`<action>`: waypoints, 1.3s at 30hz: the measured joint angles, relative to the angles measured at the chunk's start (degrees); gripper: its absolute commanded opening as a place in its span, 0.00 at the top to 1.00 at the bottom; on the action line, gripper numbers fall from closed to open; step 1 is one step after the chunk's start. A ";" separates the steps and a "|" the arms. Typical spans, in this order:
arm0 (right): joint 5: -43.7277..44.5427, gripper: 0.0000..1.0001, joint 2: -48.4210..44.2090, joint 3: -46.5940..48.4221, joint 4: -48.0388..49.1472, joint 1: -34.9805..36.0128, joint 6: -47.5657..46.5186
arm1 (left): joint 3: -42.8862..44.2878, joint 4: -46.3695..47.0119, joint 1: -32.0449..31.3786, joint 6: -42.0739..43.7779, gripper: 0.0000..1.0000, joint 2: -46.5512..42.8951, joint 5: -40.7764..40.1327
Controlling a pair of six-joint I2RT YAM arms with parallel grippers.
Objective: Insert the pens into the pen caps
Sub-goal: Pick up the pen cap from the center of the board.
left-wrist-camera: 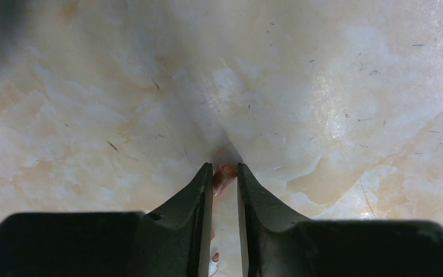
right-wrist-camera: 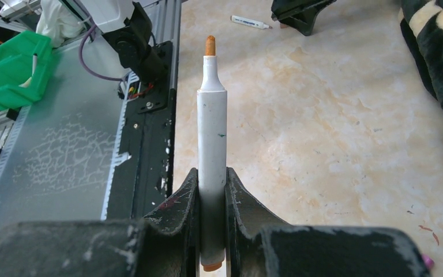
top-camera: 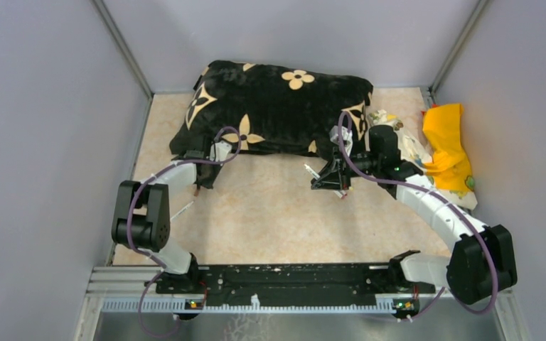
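1. Right fingers (right-wrist-camera: 186, 199): clamped on white pen (right-wrist-camera: 212, 115), gripping near its rear end. Orange tip (right-wrist-camera: 210, 45) pointing away from the wrist, barrel in line with the fingers.
2. Left fingers (left-wrist-camera: 199, 193): set narrow, apparently pinching small red cap (left-wrist-camera: 224, 173) at the very tips, close over the counter (left-wrist-camera: 334, 92). Direction of the cap's mouth: cannot tell.
3. From above: right fingers at mid-counter, just in front of black flowered cushion (top-camera: 277, 106). Left fingers by the cushion's near-left corner, well apart from the right.
4. Spare pen (right-wrist-camera: 251, 22): lying loose on the counter, near the left fingers.
5. Step in hand, by judgement: left fingers getting hold of the cap at the counter, before bringing tip and cap together. Turn the cap's mouth toward the orange tip. Line up both axes before closing the gap. Advance slowly and straight, then press until seated.
6. Risks, by judgement: cap, if held only at the tips, so likely to pivot or pop free under an off-axis push. Pen gripped far from its tip, so likely to wobble on contact.
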 measured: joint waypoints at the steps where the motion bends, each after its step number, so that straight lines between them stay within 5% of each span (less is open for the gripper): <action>1: -0.02 1.00 -0.15 0.00 0.00 0.00 0.00 | 0.07 -0.22 0.00 -0.24 0.75 0.00 0.13; 14: -0.35 1.00 -0.39 0.00 0.13 -0.81 0.00 | 11.47 -11.85 0.22 -16.13 0.79 8.33 2.21; 28: -0.57 1.00 -0.39 0.00 0.13 -1.77 0.00 | 8.17 -13.00 0.28 -32.57 0.60 3.39 5.95; 33: -0.57 1.00 -0.39 0.00 -0.09 -1.77 -0.28 | 6.45 -11.41 0.20 -34.45 0.36 -9.33 7.45; 36: -0.55 1.00 -0.39 0.00 -0.55 -1.77 -0.68 | 4.79 -6.54 0.20 -34.71 0.04 -18.67 8.66; 39: -0.52 1.00 -0.39 0.00 -1.20 -1.77 -1.11 | -0.33 0.11 0.20 -35.36 0.01 -28.30 8.85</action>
